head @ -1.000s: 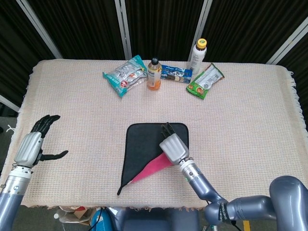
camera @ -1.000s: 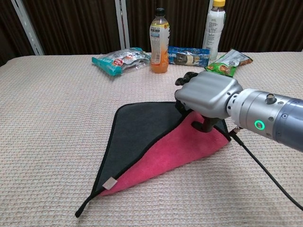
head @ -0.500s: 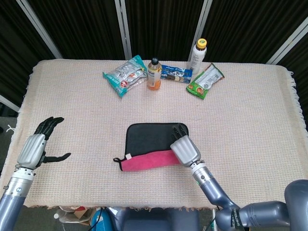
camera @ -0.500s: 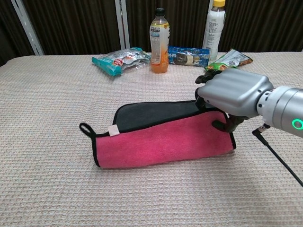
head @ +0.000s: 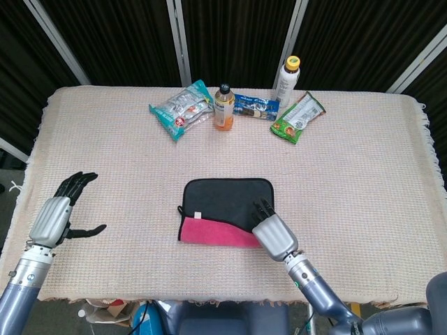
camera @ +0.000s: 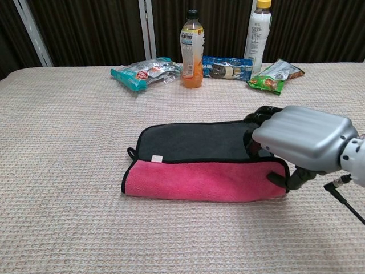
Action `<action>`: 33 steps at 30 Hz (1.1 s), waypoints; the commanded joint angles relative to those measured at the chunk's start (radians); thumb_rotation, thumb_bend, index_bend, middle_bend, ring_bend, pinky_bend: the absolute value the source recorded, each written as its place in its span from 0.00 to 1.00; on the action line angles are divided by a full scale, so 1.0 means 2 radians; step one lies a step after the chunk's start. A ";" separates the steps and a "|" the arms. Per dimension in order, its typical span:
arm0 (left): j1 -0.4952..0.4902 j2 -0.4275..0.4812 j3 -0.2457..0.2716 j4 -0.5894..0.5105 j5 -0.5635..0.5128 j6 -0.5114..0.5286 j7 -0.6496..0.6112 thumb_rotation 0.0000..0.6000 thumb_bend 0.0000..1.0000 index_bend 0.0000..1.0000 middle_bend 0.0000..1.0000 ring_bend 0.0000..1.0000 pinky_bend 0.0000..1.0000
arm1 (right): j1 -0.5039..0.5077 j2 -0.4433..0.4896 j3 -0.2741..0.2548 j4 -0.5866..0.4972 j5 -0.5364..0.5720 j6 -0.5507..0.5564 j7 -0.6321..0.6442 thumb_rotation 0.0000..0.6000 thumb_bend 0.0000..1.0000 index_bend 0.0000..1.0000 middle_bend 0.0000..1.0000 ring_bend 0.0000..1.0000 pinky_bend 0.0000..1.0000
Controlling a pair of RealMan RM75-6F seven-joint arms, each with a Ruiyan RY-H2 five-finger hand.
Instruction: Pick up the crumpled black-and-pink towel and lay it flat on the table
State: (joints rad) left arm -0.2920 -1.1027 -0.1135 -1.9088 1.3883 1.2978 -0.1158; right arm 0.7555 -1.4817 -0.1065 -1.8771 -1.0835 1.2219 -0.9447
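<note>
Chest view — right hand gripping towel edge, left hand out of view, bottles and snack packs behind.

Orange bottle: upright, far beyond the hand.
White bottle: upright, farther back.
Snack packets: flat beside bottles.

One towel — two bottles, three snack packets.

Black towel lies on table, pink near edge folded over.
</note>
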 commanded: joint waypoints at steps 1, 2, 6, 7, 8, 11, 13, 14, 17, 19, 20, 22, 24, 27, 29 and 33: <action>0.000 0.001 0.000 0.000 0.001 0.000 -0.001 1.00 0.15 0.10 0.09 0.00 0.00 | -0.008 -0.003 -0.007 -0.003 -0.010 0.000 0.005 1.00 0.44 0.76 0.29 0.06 0.04; 0.000 0.001 0.000 0.000 0.001 0.000 -0.002 1.00 0.15 0.10 0.09 0.00 0.00 | -0.011 -0.004 -0.009 -0.004 -0.015 0.000 0.005 1.00 0.44 0.76 0.29 0.06 0.04; 0.000 0.002 0.000 0.001 0.002 0.000 -0.006 1.00 0.15 0.10 0.09 0.00 0.00 | -0.020 -0.003 -0.015 -0.008 -0.029 0.001 0.009 1.00 0.44 0.76 0.29 0.06 0.04; 0.000 0.002 0.000 0.001 0.002 -0.001 -0.006 1.00 0.15 0.10 0.09 0.00 0.00 | -0.021 -0.003 -0.016 -0.009 -0.030 0.000 0.010 1.00 0.44 0.76 0.29 0.06 0.04; 0.000 0.002 0.001 0.000 0.002 -0.001 -0.007 1.00 0.15 0.10 0.09 0.00 0.00 | -0.024 -0.002 -0.018 -0.011 -0.032 0.000 0.011 1.00 0.44 0.76 0.29 0.06 0.04; 0.000 0.003 0.001 0.000 0.003 -0.001 -0.009 1.00 0.15 0.10 0.09 0.00 0.00 | -0.029 0.000 -0.022 -0.015 -0.038 -0.002 0.013 1.00 0.44 0.76 0.29 0.06 0.04; 0.000 0.003 0.001 0.000 0.003 -0.001 -0.008 1.00 0.15 0.10 0.09 0.00 0.00 | -0.033 0.002 -0.025 -0.017 -0.042 -0.003 0.014 1.00 0.44 0.76 0.29 0.06 0.04; 0.000 0.002 0.001 0.000 0.003 -0.001 -0.008 1.00 0.15 0.10 0.09 0.00 0.00 | -0.034 0.003 -0.026 -0.018 -0.043 -0.004 0.015 1.00 0.44 0.76 0.29 0.06 0.04; 0.000 0.002 0.002 0.000 0.003 -0.002 -0.006 1.00 0.15 0.10 0.09 0.00 0.00 | -0.040 0.007 -0.031 -0.022 -0.051 -0.003 0.014 1.00 0.44 0.76 0.29 0.06 0.04; 0.000 0.001 0.002 0.000 0.002 -0.002 -0.005 1.00 0.15 0.10 0.09 0.00 0.00 | -0.044 0.008 -0.035 -0.025 -0.056 -0.003 0.012 1.00 0.44 0.76 0.29 0.06 0.04; 0.000 0.001 0.002 -0.001 0.002 -0.002 -0.004 1.00 0.15 0.10 0.09 0.00 0.00 | -0.047 0.009 -0.037 -0.027 -0.059 -0.003 0.012 1.00 0.44 0.76 0.29 0.06 0.04; 0.000 0.001 0.002 -0.001 0.002 -0.002 -0.003 1.00 0.15 0.10 0.09 0.00 0.00 | -0.050 0.010 -0.040 -0.029 -0.062 -0.004 0.010 1.00 0.44 0.76 0.29 0.06 0.04; 0.001 0.001 0.002 -0.002 0.002 -0.002 -0.004 1.00 0.15 0.10 0.09 0.00 0.00 | -0.053 0.011 -0.042 -0.031 -0.064 -0.004 0.009 1.00 0.44 0.76 0.29 0.06 0.04; 0.001 0.002 0.001 -0.002 0.001 -0.001 -0.006 1.00 0.15 0.10 0.09 0.00 0.00 | -0.057 0.014 -0.047 -0.034 -0.062 -0.009 0.005 1.00 0.44 0.76 0.29 0.06 0.04; 0.001 0.002 0.001 -0.002 0.001 -0.001 -0.007 1.00 0.15 0.10 0.09 0.00 0.00 | -0.059 0.016 -0.050 -0.034 -0.061 -0.012 0.001 1.00 0.44 0.74 0.29 0.06 0.04; 0.001 0.003 0.001 -0.002 0.001 -0.002 -0.008 1.00 0.15 0.10 0.09 0.00 0.00 | -0.064 0.018 -0.055 -0.037 -0.060 -0.019 -0.002 1.00 0.44 0.72 0.29 0.06 0.04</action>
State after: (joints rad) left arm -0.2896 -1.0977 -0.1111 -1.9122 1.3895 1.2945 -0.1327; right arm 0.6293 -1.4471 -0.2141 -1.9494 -1.2046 1.1851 -0.9474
